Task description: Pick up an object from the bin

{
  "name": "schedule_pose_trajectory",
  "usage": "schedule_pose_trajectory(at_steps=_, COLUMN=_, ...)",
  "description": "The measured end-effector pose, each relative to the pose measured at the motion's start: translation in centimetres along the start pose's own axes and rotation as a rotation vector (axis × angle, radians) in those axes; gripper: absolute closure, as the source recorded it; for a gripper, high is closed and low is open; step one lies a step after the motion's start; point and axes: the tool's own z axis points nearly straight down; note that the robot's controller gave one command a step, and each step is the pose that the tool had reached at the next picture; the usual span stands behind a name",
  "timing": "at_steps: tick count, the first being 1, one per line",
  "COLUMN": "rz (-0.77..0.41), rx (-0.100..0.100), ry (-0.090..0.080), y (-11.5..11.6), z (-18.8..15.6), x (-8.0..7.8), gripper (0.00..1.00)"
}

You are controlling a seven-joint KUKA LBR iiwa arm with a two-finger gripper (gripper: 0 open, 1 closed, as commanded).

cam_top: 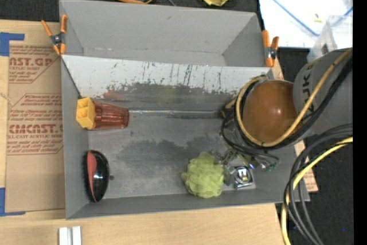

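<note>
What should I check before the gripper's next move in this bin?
1. Gripper is low in the bin's near right corner: ok.
2. A target is within reach: ok. The green crumpled lump lies right beside the gripper, on its left in the view.
3. Lump already held: cannot tell.
4. Other things are out of the way: ok. The black-and-red mouse and the yellow-and-red piece lie far off by the left wall.
5. Clearance to the bin near wall: cannot tell. The gripper sits close to it.
</note>
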Motion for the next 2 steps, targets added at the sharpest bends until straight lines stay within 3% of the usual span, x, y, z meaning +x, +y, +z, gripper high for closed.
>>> schedule_pose_trajectory(at_steps=1, rz=0.004, rx=0.001, ry=0.003, y=-0.5, z=0.86, x=-1.17, gripper=1.0)
schedule_pose_trajectory(at_steps=2, rz=0.004, rx=0.001, ry=0.003, y=-0.49, z=0.86, x=-1.18, gripper=1.0)
